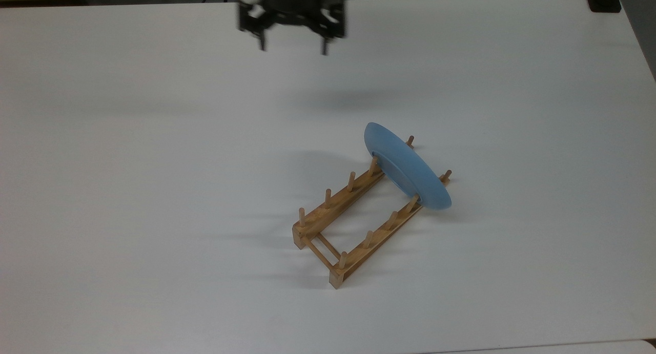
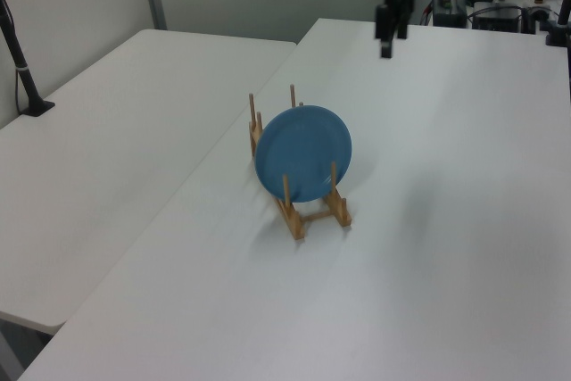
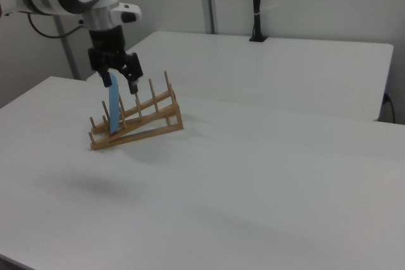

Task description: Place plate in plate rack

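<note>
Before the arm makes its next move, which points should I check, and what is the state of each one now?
1. Plate stands on edge in the plate rack: ok.
2. Plate sits between pegs near one end of the rack: ok.
3. Gripper is open and holds nothing: ok.
4. Gripper is apart from plate and rack: ok.
5. Plate is steady and will not tip: cannot tell.

The tool [image 1: 292, 49] hangs from the arm — fingers pointing down, spread apart, holding nothing.
</note>
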